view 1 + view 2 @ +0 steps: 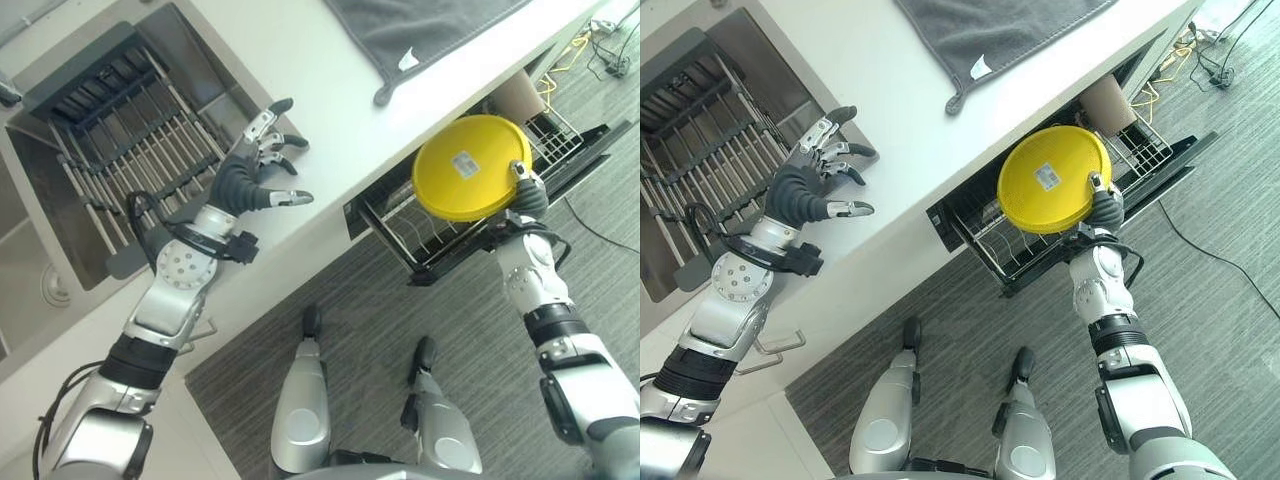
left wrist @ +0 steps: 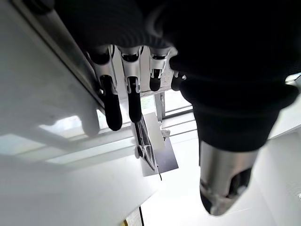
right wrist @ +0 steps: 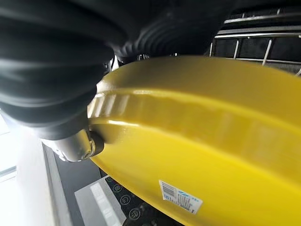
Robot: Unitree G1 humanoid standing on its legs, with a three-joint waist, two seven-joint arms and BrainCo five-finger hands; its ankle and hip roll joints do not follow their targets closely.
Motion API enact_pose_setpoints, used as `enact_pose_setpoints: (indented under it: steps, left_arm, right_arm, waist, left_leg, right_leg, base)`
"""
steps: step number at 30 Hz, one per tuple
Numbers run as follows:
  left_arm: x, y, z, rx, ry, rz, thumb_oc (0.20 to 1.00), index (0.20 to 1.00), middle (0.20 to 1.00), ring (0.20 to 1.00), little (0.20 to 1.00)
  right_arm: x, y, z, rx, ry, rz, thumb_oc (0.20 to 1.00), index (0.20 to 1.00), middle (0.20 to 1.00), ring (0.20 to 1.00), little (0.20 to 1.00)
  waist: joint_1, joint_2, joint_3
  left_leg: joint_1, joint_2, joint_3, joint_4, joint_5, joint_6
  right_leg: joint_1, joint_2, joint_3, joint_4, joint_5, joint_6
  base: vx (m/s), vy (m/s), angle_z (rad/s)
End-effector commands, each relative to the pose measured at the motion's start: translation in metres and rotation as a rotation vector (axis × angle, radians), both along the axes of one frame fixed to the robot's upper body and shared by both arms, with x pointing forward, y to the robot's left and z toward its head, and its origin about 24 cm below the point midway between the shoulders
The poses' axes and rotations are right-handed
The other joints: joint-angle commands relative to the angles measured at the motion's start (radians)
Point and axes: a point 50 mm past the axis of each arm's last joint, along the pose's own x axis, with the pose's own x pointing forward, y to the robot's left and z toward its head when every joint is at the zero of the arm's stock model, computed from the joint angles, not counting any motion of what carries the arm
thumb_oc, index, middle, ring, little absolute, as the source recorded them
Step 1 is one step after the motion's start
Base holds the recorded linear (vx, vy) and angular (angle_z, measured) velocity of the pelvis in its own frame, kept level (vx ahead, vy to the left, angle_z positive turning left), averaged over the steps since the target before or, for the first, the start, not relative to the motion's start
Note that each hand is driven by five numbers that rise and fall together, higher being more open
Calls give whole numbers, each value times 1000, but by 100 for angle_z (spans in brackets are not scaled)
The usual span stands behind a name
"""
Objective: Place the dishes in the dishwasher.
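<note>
The right hand (image 1: 1103, 208), at centre right of the right eye view, grips the rim of a round yellow plastic plate (image 1: 1052, 180); thumb and fingers pinch the plate's lower right edge. The plate is held tilted, underside toward the camera, with a small white label at its centre. It sits above the pulled-out wire rack of the dishwasher (image 1: 1040, 250), not touching the rack. The open dishwasher door (image 1: 1170, 165) extends to the right, over the grey carpeted floor (image 1: 940, 310).

The left hand (image 1: 815, 180), at centre left, is released, its fingers spread and holding nothing, above the edge of the white bench (image 1: 900, 120). A metal sink with a ribbed drying rack (image 1: 710, 130) occupies the upper left. A grey cloth (image 1: 990, 30) lies on the bench at top centre.
</note>
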Motion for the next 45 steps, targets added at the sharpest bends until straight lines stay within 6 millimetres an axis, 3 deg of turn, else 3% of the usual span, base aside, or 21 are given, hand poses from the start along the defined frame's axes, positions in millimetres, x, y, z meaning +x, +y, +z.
enact_pose_setpoints:
  steps: [1, 2, 19, 21, 25, 27, 29, 35, 45]
  left_arm:
    - [-4, 1, 6, 5, -24, -14, 1000, 1000, 1000, 1000, 1000]
    - [-5, 1, 8, 21, -18, -18, 1000, 1000, 1000, 1000, 1000]
    - [-9, -2, 14, 79, -5, -71, 1000, 1000, 1000, 1000, 1000]
    - [-11, -2, 15, 97, -9, -82, 1000, 1000, 1000, 1000, 1000]
    - [-12, 0, 16, 112, -11, -90, 1000, 1000, 1000, 1000, 1000]
    - [-13, 1, 17, 121, -14, -94, 1000, 1000, 1000, 1000, 1000]
    - [-13, 1, 17, 132, -9, -95, 1000, 1000, 1000, 1000, 1000]
    - [-13, 2, 22, 171, -20, -100, 1000, 1000, 1000, 1000, 1000]
    - [-14, 0, 28, 208, -52, -127, 1000, 1000, 1000, 1000, 1000]
  right_arm:
    - [4, -3, 54, -90, -179, -11, 200, 200, 200, 200, 200]
    - [8, -6, 63, -241, -113, -48, 200, 200, 200, 200, 200]
    - [19, -31, 89, -682, 128, -182, 200, 200, 200, 200, 200]
    - [20, -35, 95, -897, 205, -193, 200, 200, 200, 200, 200]
    - [22, -37, 100, -1098, 269, -179, 200, 200, 200, 200, 200]
    - [24, -33, 106, -1352, 301, -161, 200, 200, 200, 200, 200]
    - [25, -31, 113, -1501, 328, -158, 200, 200, 200, 200, 200]
    - [30, -34, 110, -1654, 419, -113, 200, 200, 200, 200, 200]
    - [41, -9, 101, -1842, 409, 40, 200, 200, 200, 200, 200]
  waist:
    - [17, -36, -52]
    - [29, -49, -53]
    - [78, -95, -56]
    - [90, -107, -55]
    - [102, -117, -54]
    - [113, -124, -49]
    - [121, -131, -50]
    - [149, -142, -44]
    - [184, -148, -33]
  left_leg:
    - [-84, 0, -52, 53, -13, -18]
    - [-88, 1, -53, 51, -12, -19]
    - [-119, 5, -72, 65, -14, -19]
    - [-128, 7, -77, 67, -13, -18]
    - [-138, 7, -80, 69, -12, -18]
    - [-142, 8, -82, 74, -15, -19]
    - [-152, 8, -85, 73, -8, -17]
    - [-169, 4, -101, 70, -3, -13]
    - [-195, -10, -121, 73, 1, -8]
  right_leg:
    - [83, -95, 24, 51, -91, 48]
    - [89, -90, 16, 45, -95, 47]
    - [121, -73, -13, 28, -96, 56]
    - [128, -68, -21, 24, -97, 58]
    - [132, -65, -27, 22, -98, 62]
    - [139, -62, -32, 20, -101, 64]
    - [138, -60, -41, 17, -97, 67]
    - [149, -51, -54, 7, -100, 74]
    - [151, -50, -61, 2, -103, 81]
  base:
    - [-7, -31, 0]
    - [-6, -44, 0]
    - [15, -28, 4]
    - [28, -33, 8]
    - [9, -18, 3]
    - [8, -41, 13]
    - [12, -32, 15]
    - [6, -34, 4]
    - [-4, -14, 3]
